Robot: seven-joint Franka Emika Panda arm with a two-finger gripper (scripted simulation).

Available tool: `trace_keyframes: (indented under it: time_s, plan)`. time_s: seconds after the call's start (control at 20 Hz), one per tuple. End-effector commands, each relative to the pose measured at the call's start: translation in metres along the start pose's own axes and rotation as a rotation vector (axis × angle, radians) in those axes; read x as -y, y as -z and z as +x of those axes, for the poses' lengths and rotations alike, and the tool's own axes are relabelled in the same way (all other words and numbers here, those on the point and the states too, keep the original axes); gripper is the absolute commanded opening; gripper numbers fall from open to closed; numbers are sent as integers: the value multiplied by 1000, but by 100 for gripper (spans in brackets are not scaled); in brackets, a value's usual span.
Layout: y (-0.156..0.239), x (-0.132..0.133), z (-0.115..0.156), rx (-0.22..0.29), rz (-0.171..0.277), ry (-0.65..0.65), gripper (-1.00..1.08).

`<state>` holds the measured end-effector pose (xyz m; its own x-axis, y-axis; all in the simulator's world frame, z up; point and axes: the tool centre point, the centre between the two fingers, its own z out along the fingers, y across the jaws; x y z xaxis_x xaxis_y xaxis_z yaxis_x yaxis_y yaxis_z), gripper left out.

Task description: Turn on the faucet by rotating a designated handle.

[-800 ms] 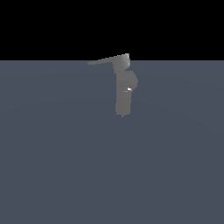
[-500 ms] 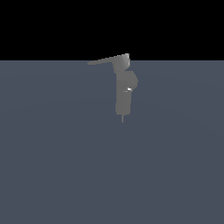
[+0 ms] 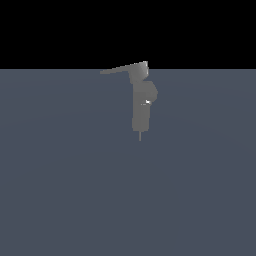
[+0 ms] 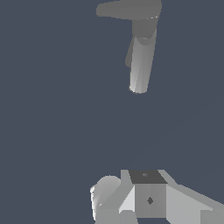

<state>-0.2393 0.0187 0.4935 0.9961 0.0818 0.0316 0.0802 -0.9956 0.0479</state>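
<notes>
Standing alone on the grey floor, the faucet (image 3: 142, 107) pointed its handle (image 3: 122, 68) toward the exterior view's left; the gripper (image 4: 146, 199), grip unclear, sat well apart and might miss the thin lever.

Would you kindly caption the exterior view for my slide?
Grey faucet stands on a slate floor, its thin handle pointing toward the exterior view's left.
</notes>
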Motion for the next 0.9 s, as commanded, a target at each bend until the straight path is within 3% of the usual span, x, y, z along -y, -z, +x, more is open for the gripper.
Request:
trace_keyframes:
  time_s: [0.0, 0.4, 0.85]
  plan:
    - [0, 0, 3, 2, 6, -12, -100]
    - [2, 0, 28, 22, 47, -111, -100]
    - [-1, -1, 81, 76, 113, -327, -100]
